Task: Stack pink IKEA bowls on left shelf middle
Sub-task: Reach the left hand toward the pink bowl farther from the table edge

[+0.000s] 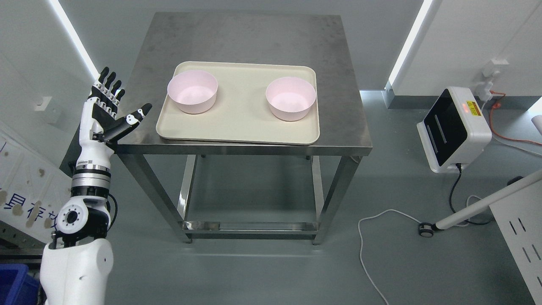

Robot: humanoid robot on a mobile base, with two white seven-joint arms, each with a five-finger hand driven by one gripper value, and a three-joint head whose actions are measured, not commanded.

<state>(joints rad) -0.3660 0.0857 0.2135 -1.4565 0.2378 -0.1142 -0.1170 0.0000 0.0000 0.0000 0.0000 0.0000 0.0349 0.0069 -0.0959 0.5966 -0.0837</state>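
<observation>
steel table (338, 127) bears cream tray (241, 123) | two pink bowls upright on it, well apart: left bowl (192, 91), right bowl (291, 98) | my left hand (111, 114) beside the table's left edge, fingers spread wide, empty | step: approach, I judge | next: reach and close on left bowl's rim

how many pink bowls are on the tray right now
2. One pink bowl sits at the tray's left end, the other pink bowl at its right end, both upright and apart. Nothing seems to hide a third.
</observation>
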